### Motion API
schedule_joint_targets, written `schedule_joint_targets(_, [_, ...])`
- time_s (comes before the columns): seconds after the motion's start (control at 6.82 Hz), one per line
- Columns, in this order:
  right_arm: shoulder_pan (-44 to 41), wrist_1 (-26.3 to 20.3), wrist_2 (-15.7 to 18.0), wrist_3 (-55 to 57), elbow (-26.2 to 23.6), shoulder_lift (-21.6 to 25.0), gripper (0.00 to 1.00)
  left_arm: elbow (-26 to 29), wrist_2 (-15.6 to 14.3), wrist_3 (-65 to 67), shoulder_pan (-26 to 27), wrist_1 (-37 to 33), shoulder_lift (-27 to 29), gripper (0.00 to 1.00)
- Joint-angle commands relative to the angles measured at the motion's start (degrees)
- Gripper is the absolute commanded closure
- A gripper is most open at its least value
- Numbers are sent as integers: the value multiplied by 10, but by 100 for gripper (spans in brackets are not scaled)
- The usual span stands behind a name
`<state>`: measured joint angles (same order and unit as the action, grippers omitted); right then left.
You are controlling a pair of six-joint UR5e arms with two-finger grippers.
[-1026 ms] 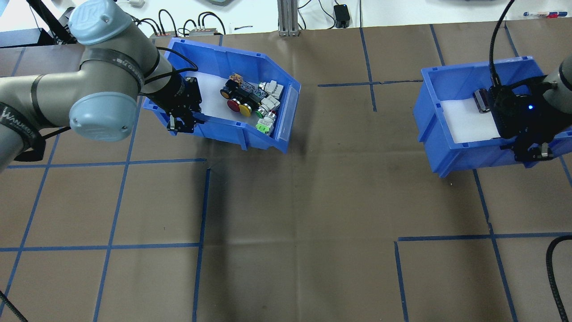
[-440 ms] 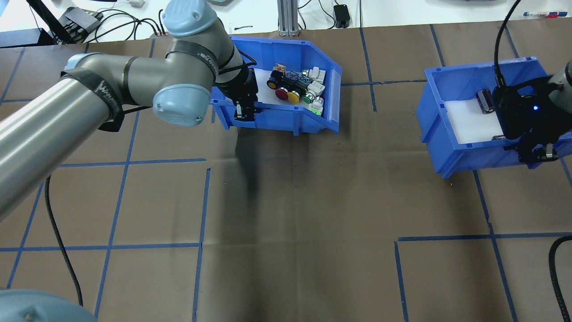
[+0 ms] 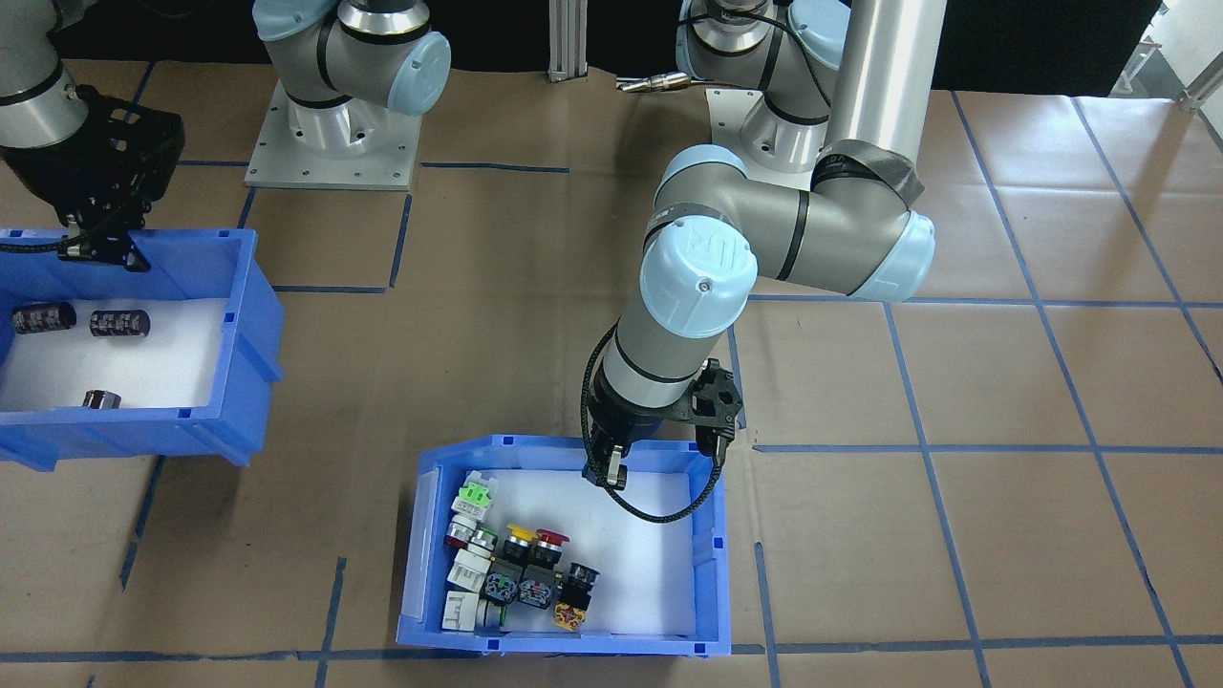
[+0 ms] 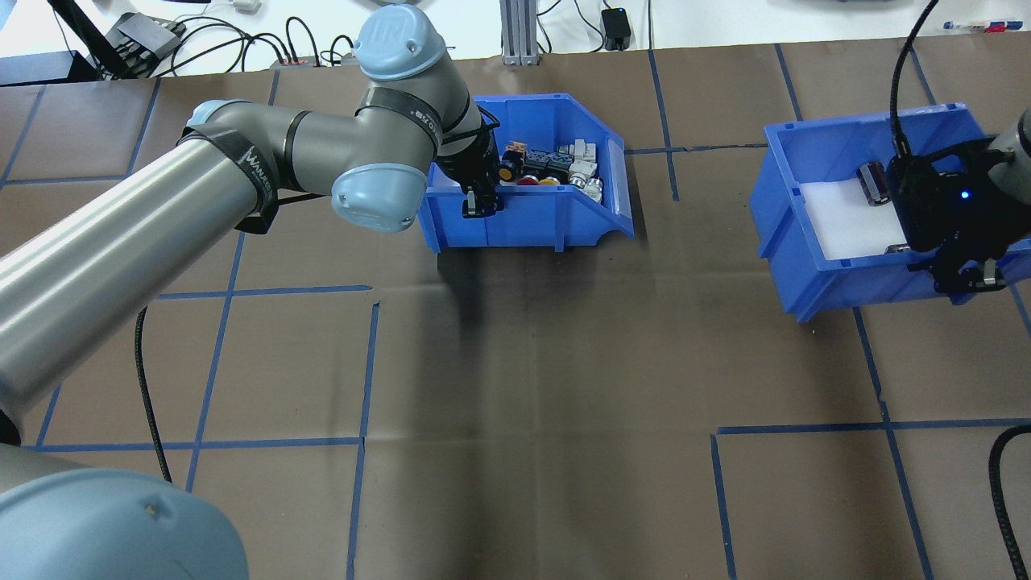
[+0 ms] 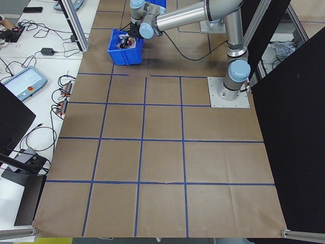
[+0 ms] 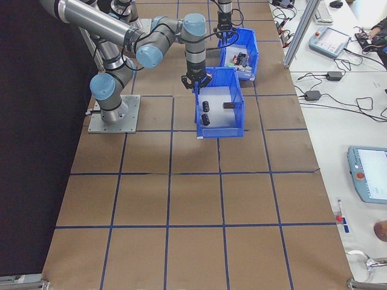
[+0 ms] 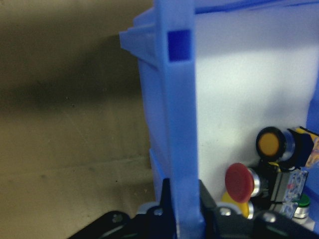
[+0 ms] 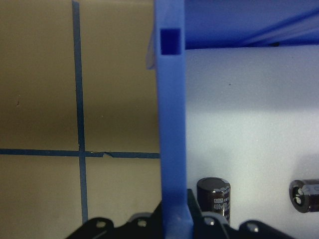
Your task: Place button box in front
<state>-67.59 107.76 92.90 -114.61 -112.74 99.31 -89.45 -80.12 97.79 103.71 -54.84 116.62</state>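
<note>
The button box (image 4: 532,213) is a blue bin with a white floor and a sloped-cut side, and it stands near the table's far edge, at about the middle. Green, red, yellow, black and white push-buttons (image 3: 516,564) are clustered inside it. My left gripper (image 4: 481,205) is letting go of its near wall (image 7: 179,124), one finger on each side. Its sloped side faces right in the overhead view. I cannot tell whether the box (image 3: 418,573) rests on the paper or hangs just above it. My right gripper (image 4: 962,278) is shut on the wall (image 8: 172,124) of the other blue bin (image 4: 805,266).
The other bin (image 3: 239,315) holds three small black cylinders (image 3: 119,323) on a white floor, at the table's right. The brown paper carries a grid of blue tape (image 4: 366,362). Cables and an aluminium post (image 4: 519,32) lie beyond the far edge.
My left arm has carried the button box rightward and away from the robot, and turned it square to the table. The right gripper and its bin have hardly moved.
</note>
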Motion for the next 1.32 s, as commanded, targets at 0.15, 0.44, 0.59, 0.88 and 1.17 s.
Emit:
schedule_joint_targets(0.15, [0,-1,0,0,1,1,98,2,0,-6,7,-9,-29,1])
schedule_joint_targets(0.44, [-2,-8,0,1,0,4,99,4,-5,-14,6,-80,-86,2])
schedule_joint_targets(0.59, [-4,-20,-15,5,-5,16,98,5,-7,-64,-5,-131,-119,2])
schedule_joint_targets(0.88, [-12,-30,-25,11,-67,69,98,3,-45,-195,-31,-220,-179,1])
schedule_joint_targets(1.17, [-45,-28,-25,46,-130,128,99,1,-60,-367,-63,-328,-237,1])
